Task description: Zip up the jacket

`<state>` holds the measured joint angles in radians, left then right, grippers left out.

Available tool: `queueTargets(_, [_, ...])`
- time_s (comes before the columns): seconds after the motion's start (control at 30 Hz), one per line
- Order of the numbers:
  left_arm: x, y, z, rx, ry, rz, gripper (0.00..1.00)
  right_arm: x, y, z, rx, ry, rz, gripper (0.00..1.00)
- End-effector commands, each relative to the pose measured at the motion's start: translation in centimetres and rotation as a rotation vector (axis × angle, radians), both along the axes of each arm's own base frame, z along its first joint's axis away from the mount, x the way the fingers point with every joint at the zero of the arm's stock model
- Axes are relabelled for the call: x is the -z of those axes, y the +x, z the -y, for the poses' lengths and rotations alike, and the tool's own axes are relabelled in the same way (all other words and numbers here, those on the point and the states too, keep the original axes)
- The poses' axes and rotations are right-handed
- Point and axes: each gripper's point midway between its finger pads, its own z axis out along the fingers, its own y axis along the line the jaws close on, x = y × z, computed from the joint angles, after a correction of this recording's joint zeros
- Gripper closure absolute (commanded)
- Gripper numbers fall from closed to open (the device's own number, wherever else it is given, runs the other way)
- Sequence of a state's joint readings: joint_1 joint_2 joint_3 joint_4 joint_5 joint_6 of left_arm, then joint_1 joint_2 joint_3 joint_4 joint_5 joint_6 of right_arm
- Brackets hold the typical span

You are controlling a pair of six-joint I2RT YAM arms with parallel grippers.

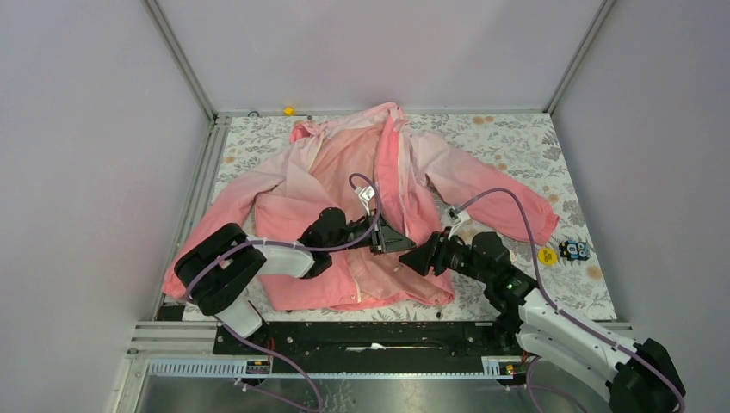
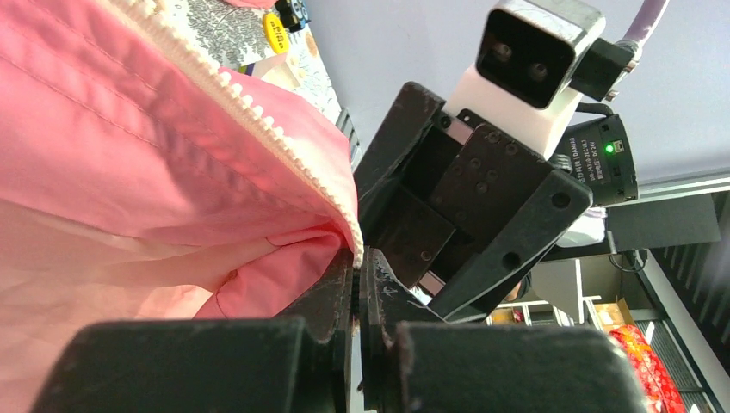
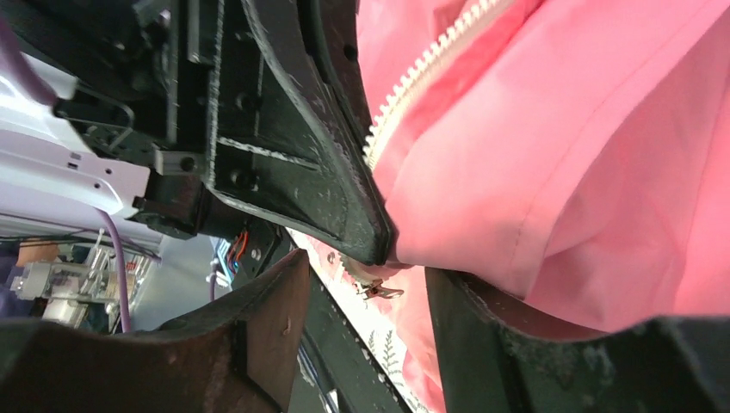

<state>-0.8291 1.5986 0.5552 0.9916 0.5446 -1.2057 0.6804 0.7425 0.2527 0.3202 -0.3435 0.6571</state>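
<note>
Cloth of the jacket (image 1: 344, 181) lies spread flat on the flower-patterned table (image 1: 516, 146). Its collar is at the end farthest from both pincers, its hem is nearest the arm bases, and a sleeve reaches out to either side.

The left pincer (image 1: 403, 244) is clenched on the jacket's front edge, low down near the hem. In the left wrist view its two fingers (image 2: 331, 297) press flat together, and the last teeth of the white zipper (image 2: 258, 112) and a fold of pink cloth are caught right at their tips. From that pinch the zipper runs up and away to the left, and the cloth bunches on the same side.

The right pincer (image 1: 423, 256) faces it almost tip to tip, coming in from the right. It is released and its jaws stand apart with a plain gap between them. In the right wrist view the left pincer's closed tips point down toward that gap. Pink cloth bulges onto one finger (image 3: 516, 344), while the other finger (image 3: 258, 344) is free of cloth. A small metal piece (image 3: 376, 288) sits just below the left pincer's tips. It is too small to tell what it is.

Well out to the right of the right pincer, a yellow disc (image 1: 547, 255) and a small black-and-blue object (image 1: 574, 250) lie on the table near the sleeve cuff.
</note>
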Motion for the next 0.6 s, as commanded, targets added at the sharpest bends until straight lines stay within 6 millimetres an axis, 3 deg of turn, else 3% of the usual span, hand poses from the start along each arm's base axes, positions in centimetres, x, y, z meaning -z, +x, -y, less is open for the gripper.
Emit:
queueTargets(0.0, [-3.3,-0.8,0.6,0.048,-0.109,0.08,1.0,-2.4,1.5,0.8,0.094,0.048,0.099,0.43])
queueTargets(0.13, [-3.4,-0.9,0.7,0.056,-0.106,0.079,1.0,-1.9,1.6,0.8,0.104,0.044,0.073,0.54])
queueTargets(0.23, [-3.6,-1.0,0.8,0.057,-0.102,0.081,1.0,-1.3,1.5,0.6,0.092,0.031,0.053,0.57])
queueTargets(0.47, [-3.5,-0.9,0.5,0.053,-0.049,0.116,1.0,-1.7,2.1,1.9,0.153,-0.044,0.06,0.46])
queueTargets(0.57, [-3.2,-1.2,0.4,0.075,-0.014,0.14,1.0,-2.9,1.7,1.7,0.124,-0.035,0.056,0.46])
